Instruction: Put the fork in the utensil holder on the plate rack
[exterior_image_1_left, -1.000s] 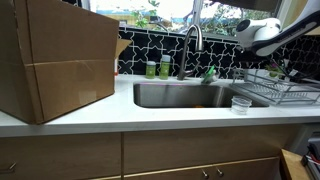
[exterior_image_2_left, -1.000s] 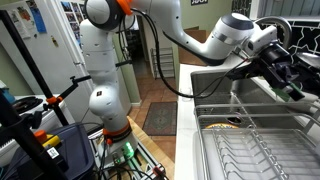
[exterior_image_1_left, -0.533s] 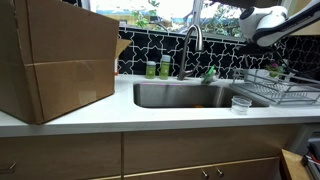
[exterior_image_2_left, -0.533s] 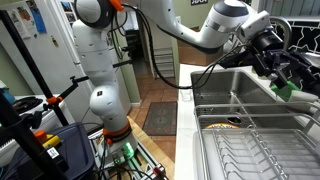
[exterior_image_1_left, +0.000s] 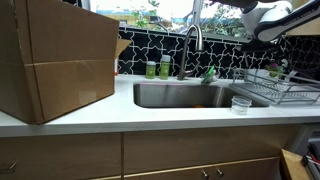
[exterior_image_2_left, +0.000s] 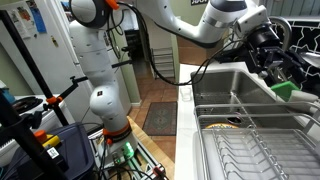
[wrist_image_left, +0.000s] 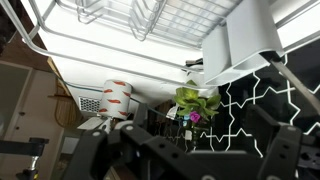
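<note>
The plate rack (exterior_image_1_left: 284, 92) of thin silver wire stands on the counter beside the sink; it also fills the near foreground of an exterior view (exterior_image_2_left: 250, 150) and its wires cross the top of the wrist view (wrist_image_left: 150, 15). My gripper (exterior_image_1_left: 268, 18) hangs high above the rack, near the window, and shows in both exterior views (exterior_image_2_left: 266, 48). In the wrist view its dark fingers (wrist_image_left: 195, 150) are spread apart with nothing between them. I cannot make out the fork or the utensil holder in any view.
A steel sink (exterior_image_1_left: 185, 95) with a curved faucet (exterior_image_1_left: 192, 40) lies beside the rack. A small clear plastic cup (exterior_image_1_left: 241, 104) stands on the counter in front. A large cardboard box (exterior_image_1_left: 55, 60) sits at the far end. Green bottles (exterior_image_1_left: 158, 69) stand behind the sink.
The gripper has risen from just above the rack toward the window and swung a little away from the sink. Nothing else has moved.
</note>
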